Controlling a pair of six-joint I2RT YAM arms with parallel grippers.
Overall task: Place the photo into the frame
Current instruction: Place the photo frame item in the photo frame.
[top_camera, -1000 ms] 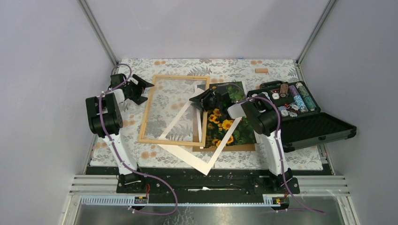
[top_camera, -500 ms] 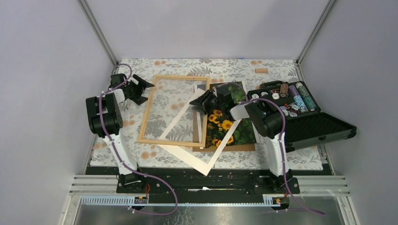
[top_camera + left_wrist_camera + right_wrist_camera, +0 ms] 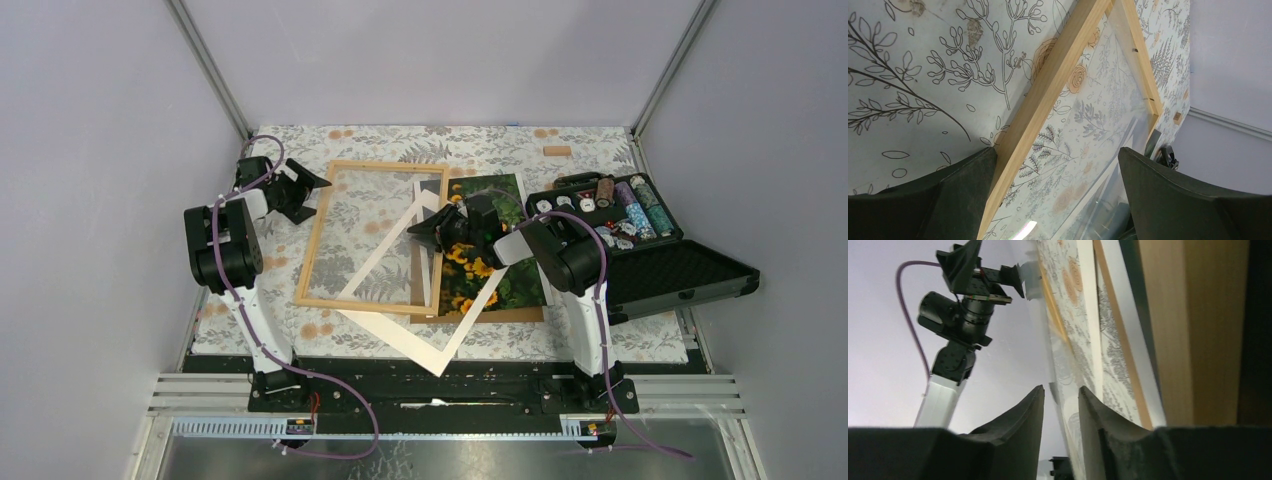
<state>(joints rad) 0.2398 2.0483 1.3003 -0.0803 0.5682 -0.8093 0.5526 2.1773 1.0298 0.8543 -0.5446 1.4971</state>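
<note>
The light wood frame [image 3: 312, 250] lies flat left of centre, its clear pane showing the floral cloth. The sunflower photo [image 3: 520, 288] lies to its right on a brown backing board [image 3: 500, 316]. A white mat [image 3: 395, 335] lies askew under the frame and over the photo. My right gripper [image 3: 420, 228] is low at the mat's upper right strip. In the right wrist view, the right gripper [image 3: 1061, 388] has its jaws a little apart, with the mat's edge [image 3: 1087, 305] beside one finger and wall showing in the gap. My left gripper [image 3: 318, 187] [image 3: 1057, 150] is wide open astride the frame's left rail [image 3: 1048, 95].
An open black case [image 3: 680, 275] with poker chips [image 3: 620, 205] stands at the right, close to the right arm. A small wooden block [image 3: 557, 151] lies at the back right. Walls close in the table on three sides.
My right gripper has slid slightly nearer along the mat's strip, and the strip has shifted a little. The left arm has not moved.
</note>
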